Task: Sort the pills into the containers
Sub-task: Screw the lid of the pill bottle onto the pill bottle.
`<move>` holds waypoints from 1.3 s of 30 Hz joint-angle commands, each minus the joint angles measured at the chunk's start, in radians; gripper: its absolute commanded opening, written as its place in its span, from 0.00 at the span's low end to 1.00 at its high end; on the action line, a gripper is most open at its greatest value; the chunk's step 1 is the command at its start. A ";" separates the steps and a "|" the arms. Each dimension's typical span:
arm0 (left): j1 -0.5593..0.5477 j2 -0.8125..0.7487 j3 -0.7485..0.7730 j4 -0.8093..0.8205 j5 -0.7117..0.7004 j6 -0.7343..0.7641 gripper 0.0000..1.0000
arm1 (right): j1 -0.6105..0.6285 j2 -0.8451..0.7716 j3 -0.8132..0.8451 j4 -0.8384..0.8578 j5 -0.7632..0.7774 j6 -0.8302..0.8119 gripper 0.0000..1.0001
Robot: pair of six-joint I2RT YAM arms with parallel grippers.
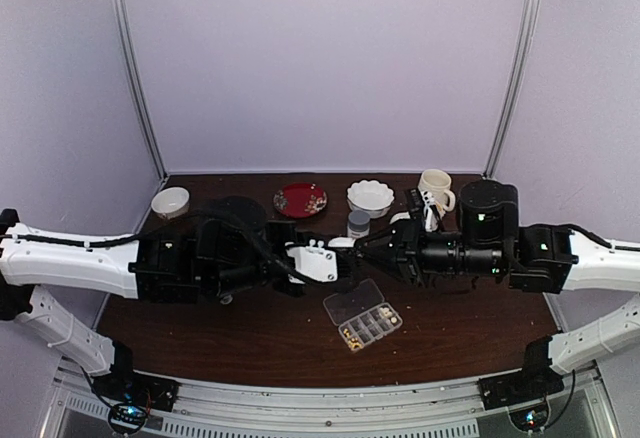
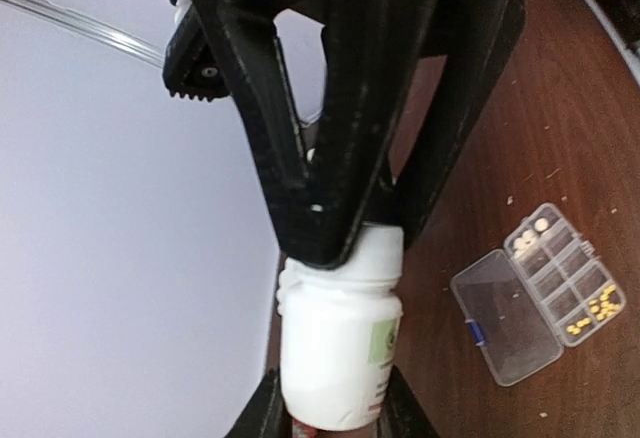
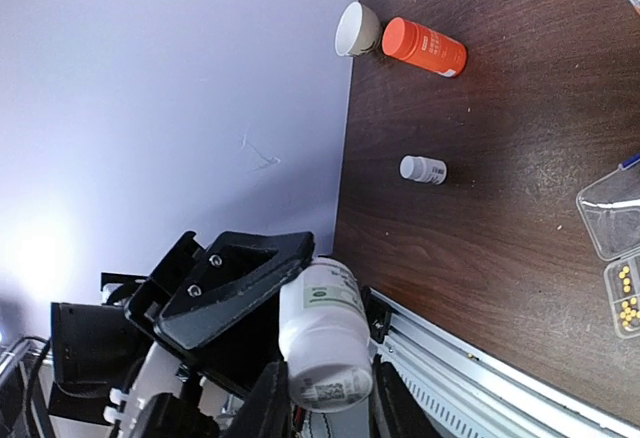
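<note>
A white pill bottle (image 1: 318,260) hangs in the air between both arms, over the middle of the table. My left gripper (image 2: 330,413) is shut on the body of the white bottle (image 2: 338,353). My right gripper (image 3: 328,403) is shut on the cap end of this bottle (image 3: 322,343). The clear organiser box (image 1: 362,316) lies open on the table just in front of them. Its containers hold yellow pills (image 2: 595,308) in some cells and white pills (image 2: 535,233) in another. The yellow pills (image 3: 628,298) also show in the right wrist view.
Along the back stand a small bowl (image 1: 171,201), a red plate (image 1: 300,199), a white scalloped bowl (image 1: 370,196), a grey-capped bottle (image 1: 358,224) and a mug (image 1: 434,193). An orange bottle (image 3: 425,46) and a small white bottle (image 3: 423,169) stand on the table's left side.
</note>
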 commanded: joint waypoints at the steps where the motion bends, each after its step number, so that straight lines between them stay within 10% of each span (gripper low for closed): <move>1: -0.048 0.033 -0.028 0.243 -0.222 0.258 0.00 | -0.016 -0.012 -0.021 0.064 -0.051 0.119 0.00; 6: -0.064 0.082 -0.009 0.265 -0.301 0.298 0.00 | -0.032 -0.021 -0.007 0.061 -0.062 0.068 0.04; 12: -0.045 0.044 0.013 0.106 -0.164 0.060 0.00 | -0.045 -0.086 0.086 -0.152 0.061 -0.316 0.57; 26: 0.100 0.013 0.114 -0.206 0.555 -0.517 0.00 | -0.017 -0.192 0.054 -0.323 -0.164 -1.588 0.43; 39: 0.118 0.045 0.161 -0.253 0.763 -0.651 0.00 | 0.090 -0.088 0.134 -0.344 -0.081 -1.987 0.48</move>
